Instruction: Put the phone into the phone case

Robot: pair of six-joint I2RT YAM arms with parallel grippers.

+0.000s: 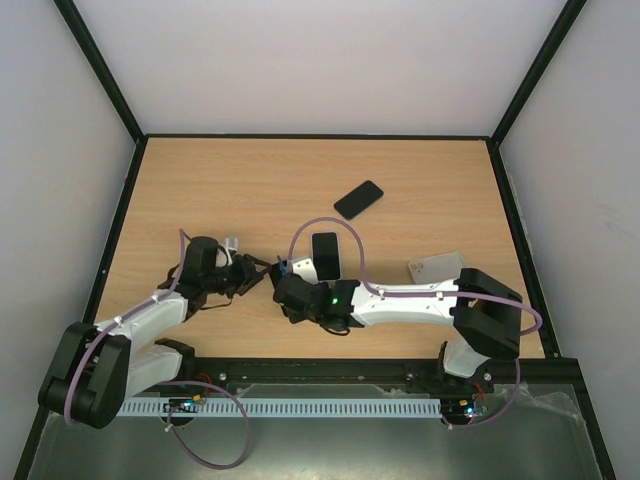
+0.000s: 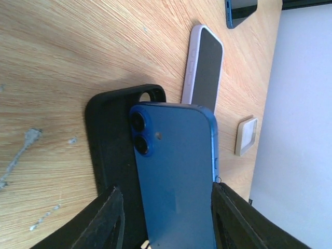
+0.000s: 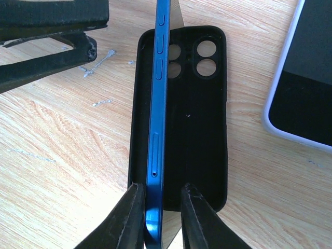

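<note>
Right gripper (image 3: 162,189) jaws stand slightly apart around the blue phone's (image 3: 156,129) lower end, with a sliver of gap showing. The black case (image 3: 199,135) lies open-side up. The phone stands edgewise on it (buttons uppermost). Left gripper (image 2: 168,191), beside the case, has its jaws partly open.

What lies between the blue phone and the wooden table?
A black phone case, open side up on the table. The right wrist view shows it best: the blue phone stands on edge over the case's left side.
</note>
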